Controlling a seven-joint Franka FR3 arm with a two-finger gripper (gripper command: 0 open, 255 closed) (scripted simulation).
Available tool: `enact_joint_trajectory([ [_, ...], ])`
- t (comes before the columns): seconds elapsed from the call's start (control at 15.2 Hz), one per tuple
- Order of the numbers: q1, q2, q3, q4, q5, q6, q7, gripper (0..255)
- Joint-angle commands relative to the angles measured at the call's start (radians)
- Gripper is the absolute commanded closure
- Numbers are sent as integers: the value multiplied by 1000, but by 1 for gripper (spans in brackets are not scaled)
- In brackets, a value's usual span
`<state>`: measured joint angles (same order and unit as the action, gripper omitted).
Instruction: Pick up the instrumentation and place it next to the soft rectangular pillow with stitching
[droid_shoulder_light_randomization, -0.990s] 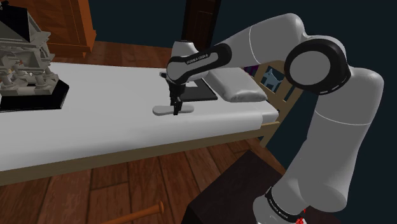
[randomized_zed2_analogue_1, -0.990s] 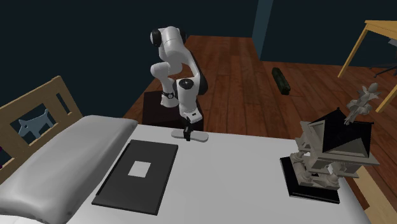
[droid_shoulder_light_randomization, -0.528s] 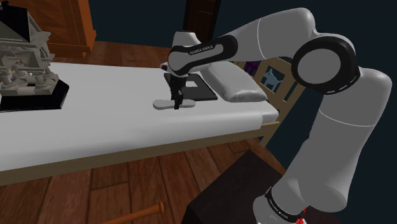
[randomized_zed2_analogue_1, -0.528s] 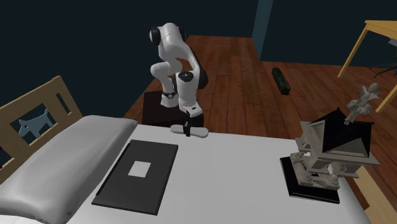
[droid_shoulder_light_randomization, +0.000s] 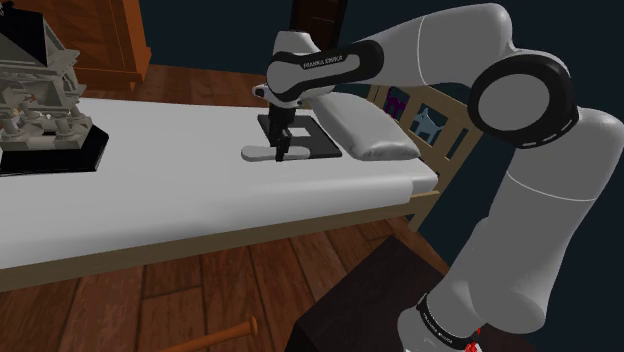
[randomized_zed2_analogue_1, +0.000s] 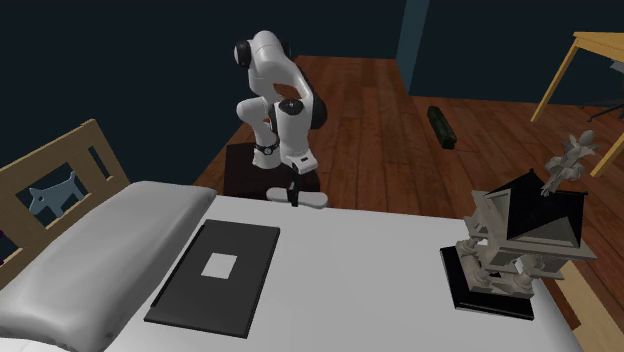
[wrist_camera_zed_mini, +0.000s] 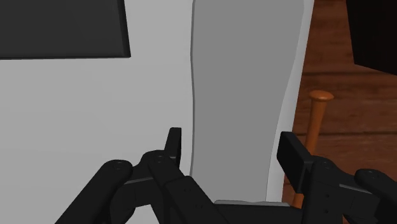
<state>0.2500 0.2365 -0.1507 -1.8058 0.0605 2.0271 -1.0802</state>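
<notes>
the all-black gripper (droid_shoulder_light_randomization: 280, 153) is clenched on the flat, pale grey oblong instrument (droid_shoulder_light_randomization: 256, 153). it hangs low over the white bed (droid_shoulder_light_randomization: 170, 195), beside a black flat mat (droid_shoulder_light_randomization: 320, 144), apart from the grey rectangular pillow (droid_shoulder_light_randomization: 372, 137).

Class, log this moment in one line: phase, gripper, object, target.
phase: grasped | gripper: fingers clasp flat grey instrument | location: over white bed, by black mat | target: grey pillow, not reached
</notes>
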Motion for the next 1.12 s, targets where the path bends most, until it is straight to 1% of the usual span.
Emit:
enact_joint_trajectory([
  [0.0,1,-11,0,18,-3,-28,3,255],
  [1.06,0,-46,-3,187,-11,-232,11,255],
])
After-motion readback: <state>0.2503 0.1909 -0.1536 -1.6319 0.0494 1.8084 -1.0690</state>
